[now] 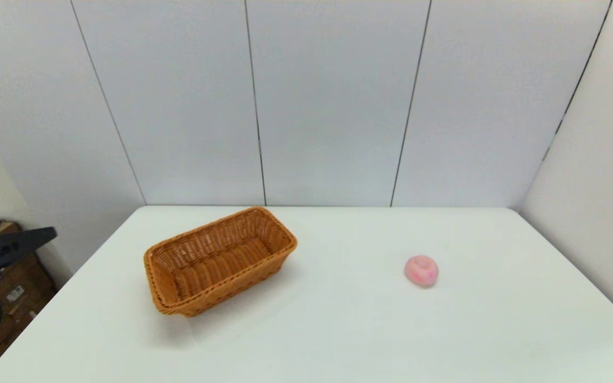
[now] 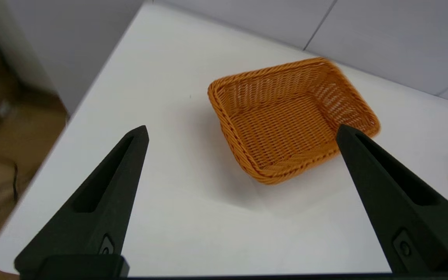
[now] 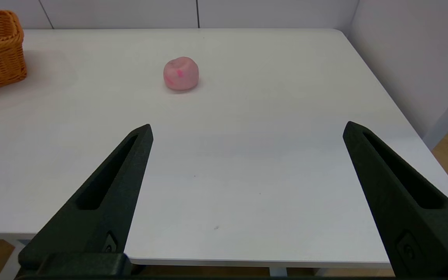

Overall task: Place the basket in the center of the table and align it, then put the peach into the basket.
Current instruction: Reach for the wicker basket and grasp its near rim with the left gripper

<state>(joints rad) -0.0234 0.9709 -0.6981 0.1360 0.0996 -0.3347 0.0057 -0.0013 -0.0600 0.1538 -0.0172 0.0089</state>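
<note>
Nearest to us, both of our arms are back at the near edge of the table (image 1: 338, 330), the left one already moving. Our left gripper (image 2: 241, 132) hangs above the near left corner with its fingers spread wide and nothing between them, aimed at the basket (image 2: 290, 116), which we judge is why it is moving on that side: the basket is the first thing to move. Our right gripper (image 3: 247, 130) likewise stands wide apart and empty over the near right edge, pointed toward the peach (image 3: 181, 73), so each arm faces the thing closest to it. Farther in, on the left half of the table, the basket (image 1: 218, 260) rests flat on its base, empty, turned at an angle so that its long sides run slantwise to the table's edges. It lies left of the middle, so we judge that it needs both a push toward the centre and a turn to square it up. Its sloping woven walls and braided rim should give the fingers a firm place to pinch or nudge. On the right half, well apart from the basket, the peach (image 1: 421, 271) sits alone on the bare surface. Being round, it may roll if touched off-centre, so we would grip it squarely. Beyond the far edge stand pale wall panels (image 1: 328, 101).
</note>
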